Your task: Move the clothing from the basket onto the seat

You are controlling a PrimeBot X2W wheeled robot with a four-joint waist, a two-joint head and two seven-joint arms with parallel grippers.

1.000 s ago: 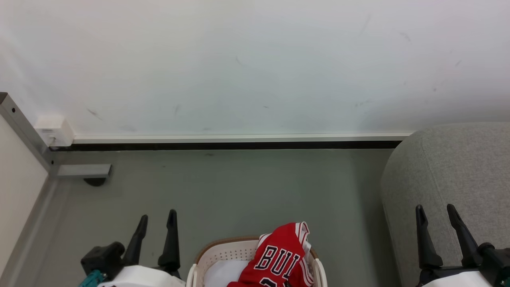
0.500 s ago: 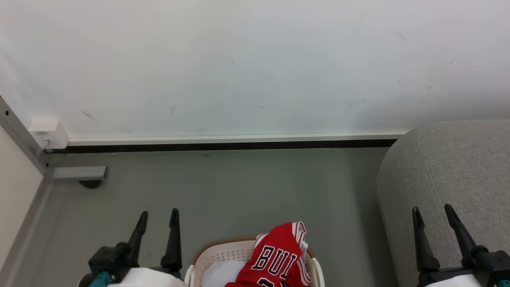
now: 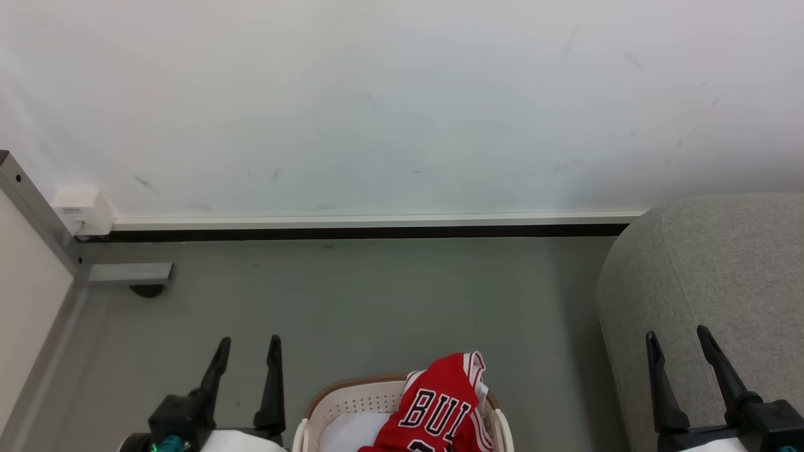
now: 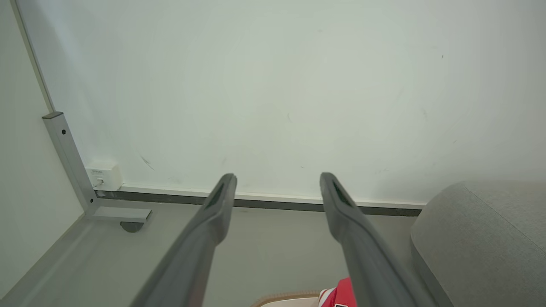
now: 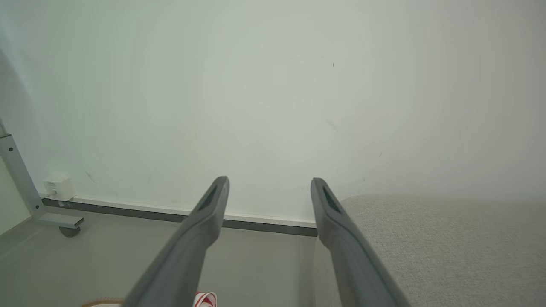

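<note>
A red jersey (image 3: 440, 408) with white stripe trim and black letters "BUL" is draped over the far right rim of the cream basket (image 3: 352, 394) at the bottom centre of the head view; white cloth lies inside the basket. The light grey seat (image 3: 716, 270) fills the right side. My left gripper (image 3: 249, 343) stands open left of the basket, nothing between its fingers. My right gripper (image 3: 678, 334) is open in front of the seat, also empty. In the left wrist view the left gripper (image 4: 277, 177), a sliver of the jersey (image 4: 341, 294) and the seat (image 4: 482, 238) appear.
A white wall (image 3: 389, 107) with a dark baseboard (image 3: 352, 231) runs across the back. A grey metal frame leg with a caster (image 3: 129, 273) and a small white box (image 3: 81, 207) stand at the left. Grey floor (image 3: 377, 301) lies between basket and wall.
Both grippers sit slightly lower in the head view than a second ago; the picture shifted a little as the camera moved. The jersey and basket lie as before.
</note>
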